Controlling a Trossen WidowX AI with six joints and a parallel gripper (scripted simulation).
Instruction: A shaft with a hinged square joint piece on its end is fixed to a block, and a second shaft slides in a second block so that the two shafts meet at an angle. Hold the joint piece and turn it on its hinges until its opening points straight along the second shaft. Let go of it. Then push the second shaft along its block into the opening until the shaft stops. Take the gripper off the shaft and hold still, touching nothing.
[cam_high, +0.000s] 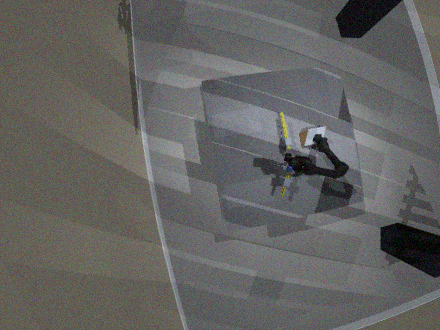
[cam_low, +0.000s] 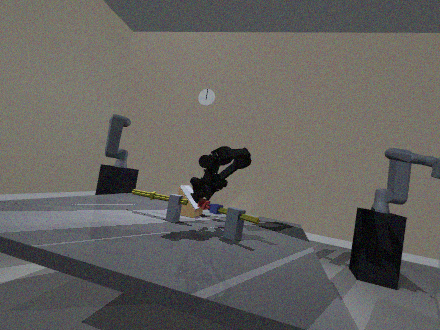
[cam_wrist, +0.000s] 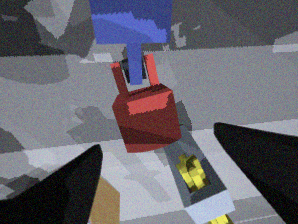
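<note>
The red joint piece (cam_wrist: 147, 120) (cam_low: 204, 203) hangs on the blue end piece (cam_wrist: 131, 25) (cam_low: 216, 208) (cam_high: 289, 169) of the first yellow shaft (cam_low: 250, 218) (cam_high: 283, 191), which sits in a grey block (cam_low: 234, 227). The second yellow shaft (cam_low: 150, 195) (cam_high: 283, 125) runs through the other grey block (cam_low: 173, 210) (cam_wrist: 212, 204); its near end is apart from the joint piece. In the wrist view the red body leans down and slightly right, roughly towards that shaft. Its opening is hidden, so exact alignment cannot be told. My gripper (cam_wrist: 158, 138) is open and empty, its fingers on either side beyond the red piece.
An orange block (cam_wrist: 106, 202) (cam_low: 191, 210) with a tilted white panel (cam_high: 316, 134) (cam_low: 188, 194) stands close beside the second shaft. Two grey arms (cam_low: 116, 137) (cam_low: 400, 177) on black pedestals stand farther off.
</note>
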